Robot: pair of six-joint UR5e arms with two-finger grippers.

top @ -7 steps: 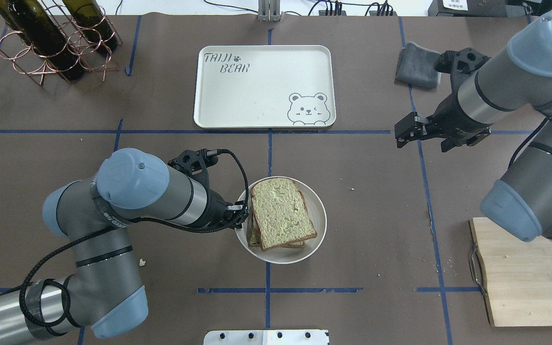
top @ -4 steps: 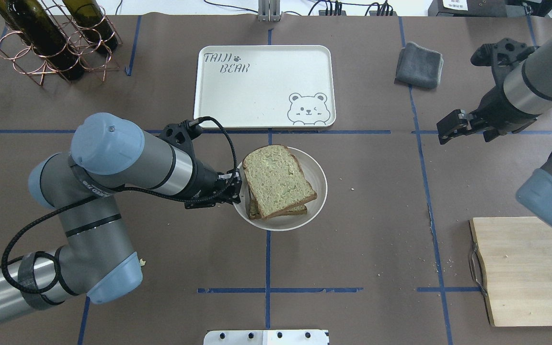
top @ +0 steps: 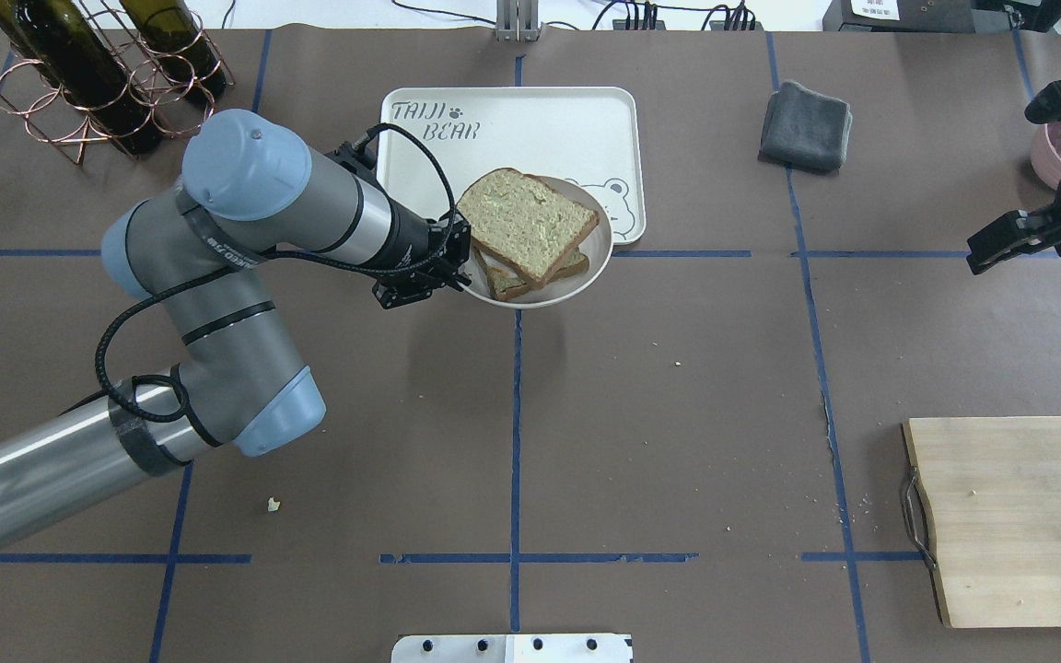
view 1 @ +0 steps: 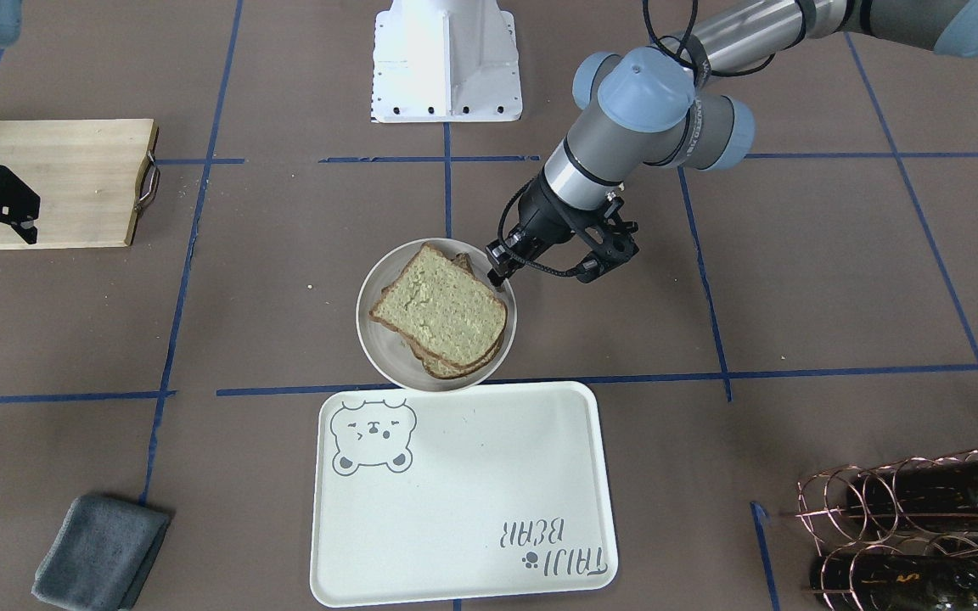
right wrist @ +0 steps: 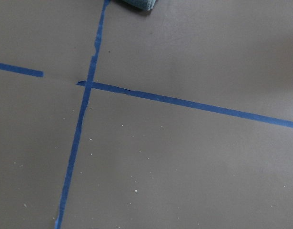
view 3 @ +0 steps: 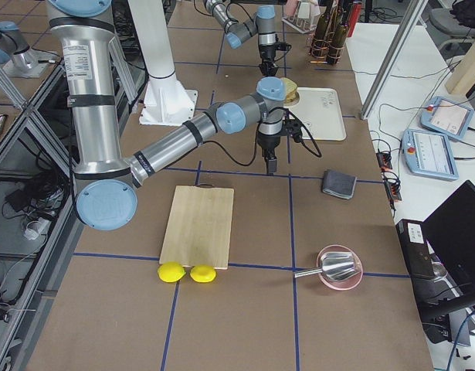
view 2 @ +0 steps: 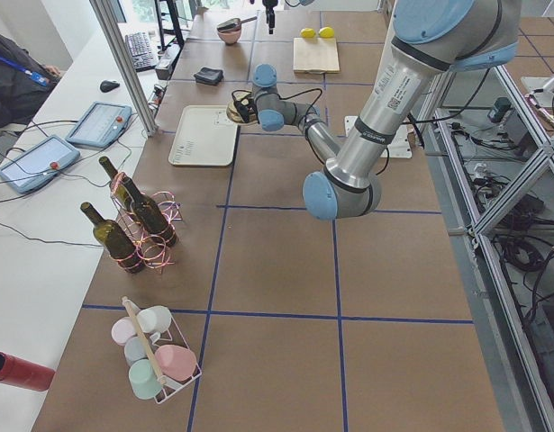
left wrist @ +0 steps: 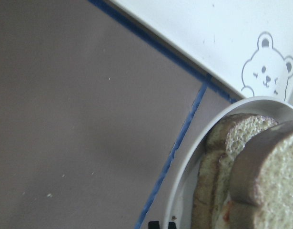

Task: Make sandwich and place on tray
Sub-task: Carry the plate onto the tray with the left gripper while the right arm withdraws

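Jaws clamped on the round whitish plate [top: 549, 299], my left gripper [top: 459, 262] has brought the brown-crusted sandwich [top: 526, 224] to the cream bear-print tray [top: 512, 120]'s edge; set-down next.

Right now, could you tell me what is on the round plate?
The sandwich: two offset bread slices. The top slice hides the filling, except an orange speck in the wrist view.

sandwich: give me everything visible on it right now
The sandwich is two squarish slices of pale, speckled bread with dark brown crust, stacked flat but skewed, so the lower slice's corners stick out. The left wrist view shows a trace of white and orange between them; the filling is otherwise hidden. It lies on a round white plate whose rim the left gripper pinches. In the overhead view plate and sandwich overlap the bear corner of the tray.
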